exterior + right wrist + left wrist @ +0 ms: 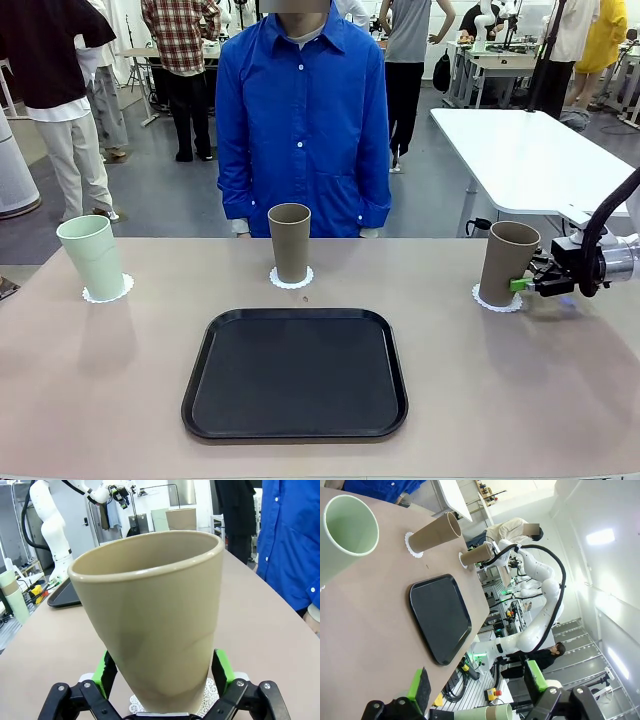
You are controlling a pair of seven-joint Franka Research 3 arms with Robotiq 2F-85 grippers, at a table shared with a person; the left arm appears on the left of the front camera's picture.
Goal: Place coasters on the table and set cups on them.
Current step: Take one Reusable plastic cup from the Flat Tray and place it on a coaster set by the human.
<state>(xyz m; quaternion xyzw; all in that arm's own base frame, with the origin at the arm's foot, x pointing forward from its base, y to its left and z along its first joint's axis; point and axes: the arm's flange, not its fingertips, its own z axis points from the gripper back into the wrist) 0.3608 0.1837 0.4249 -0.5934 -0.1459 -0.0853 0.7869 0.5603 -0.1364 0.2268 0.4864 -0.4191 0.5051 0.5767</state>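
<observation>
Three cups stand upright on white lacy coasters along the far side of the beige table. The mint green cup stands on the left coaster. A tan cup stands on the middle coaster, in front of the person. The other tan cup stands on the right coaster. My right gripper is open, with its green pads on either side of this cup's lower part and the coaster beneath. My left gripper hangs open above the table with nothing between its fingers.
A black rounded tray lies empty in the middle near my side. A person in a blue shirt stands at the far edge behind the middle cup. A white table stands at the back right.
</observation>
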